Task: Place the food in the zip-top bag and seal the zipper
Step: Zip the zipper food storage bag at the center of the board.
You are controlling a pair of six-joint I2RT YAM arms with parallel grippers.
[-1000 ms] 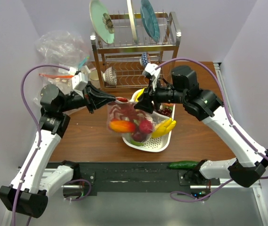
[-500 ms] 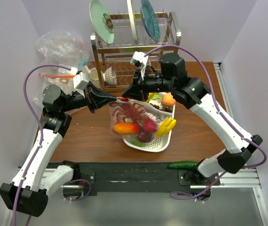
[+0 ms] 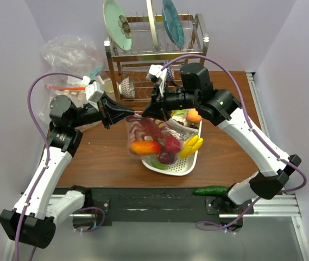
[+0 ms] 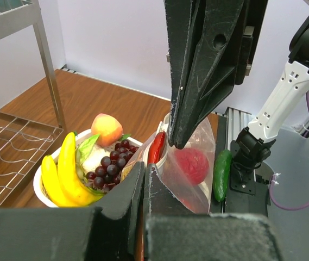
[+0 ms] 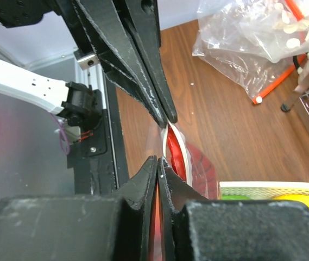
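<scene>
left pincer [image 3: 133, 114]: clamped shut on zip-top bag [image 3: 170, 129] mouth
right pincer [image 3: 145, 115]: pinching same edge
food [image 3: 143, 147]: inside hanging bag

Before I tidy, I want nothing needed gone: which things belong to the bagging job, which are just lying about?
Job: bag, lobster, apple, pepper.
Lying about: peach, bananas, grapes, cucumber, dish rack, bulky bag.

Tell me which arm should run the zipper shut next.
Right, probably. The right gripper is shut on the bag's top edge beside the left gripper, which pins the bag's end. The rest of that edge seems to stretch toward the right arm's side.
</scene>
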